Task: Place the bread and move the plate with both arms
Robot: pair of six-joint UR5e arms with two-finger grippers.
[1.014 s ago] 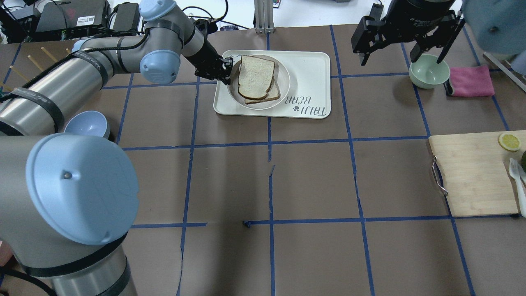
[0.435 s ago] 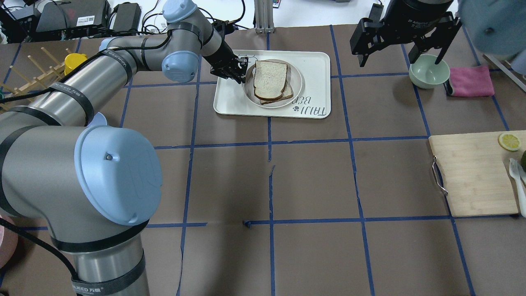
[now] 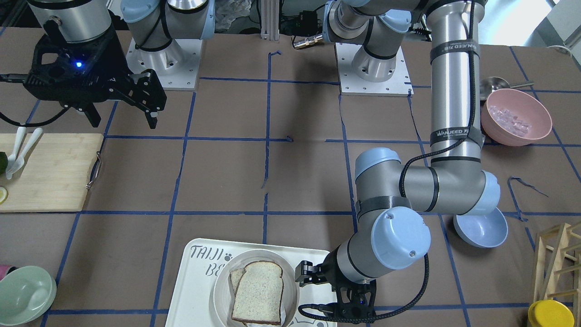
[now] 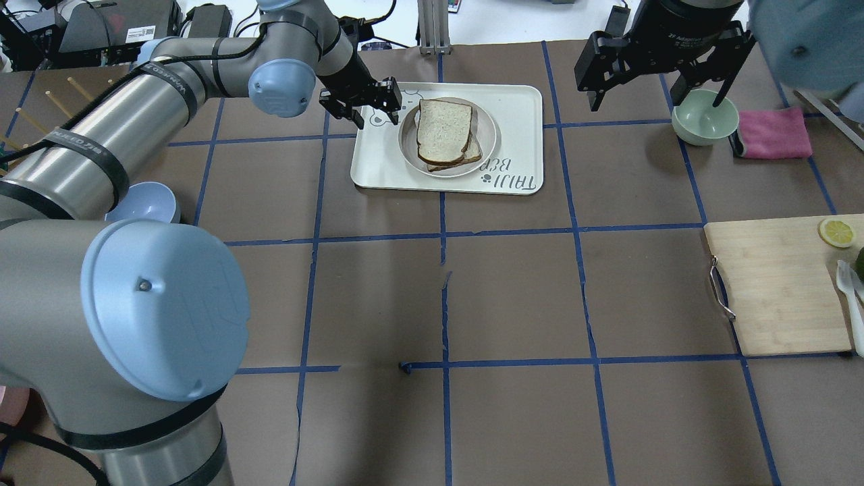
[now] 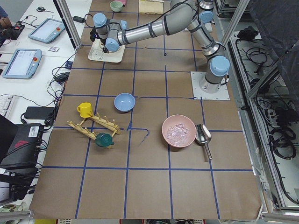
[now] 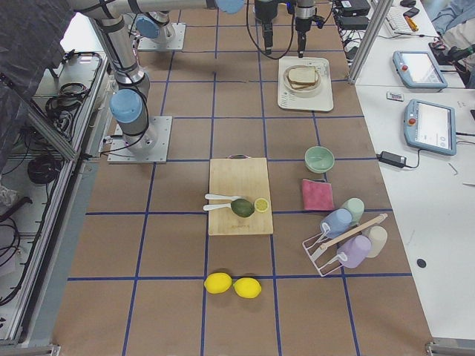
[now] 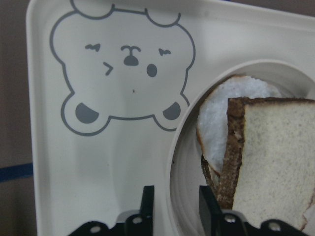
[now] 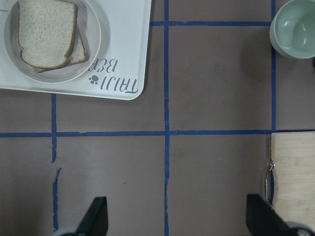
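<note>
The bread (image 4: pixel 443 130) is a speckled slice with a dark crust. It lies on a smaller slice (image 4: pixel 474 152) in the round cream plate (image 4: pixel 410 138), which stands on the white tray (image 4: pixel 520 108). My left gripper (image 4: pixel 378 113) is at the plate's left edge. In the left wrist view its fingers (image 7: pixel 147 202) stand narrowly apart astride the plate's rim (image 7: pixel 178 162), with small gaps on both sides, beside the bread (image 7: pixel 275 157). My right gripper (image 4: pixel 660 96) hangs wide open and empty, high to the right of the tray. The bread also shows in the right wrist view (image 8: pixel 47 32).
A green bowl (image 4: pixel 705 118) and a pink cloth (image 4: pixel 773 131) sit at the back right. A cutting board (image 4: pixel 776 290) with a lemon slice (image 4: pixel 837 233) lies at the right. A blue bowl (image 4: pixel 145 202) sits by the left arm. A pink bowl (image 3: pixel 515 116) and a wooden rack (image 3: pixel 558 259) are further left.
My left gripper slid the plate to the right on the tray, then loosened off its rim and drew back a little. The plate now rests still. The right gripper barely moved.
</note>
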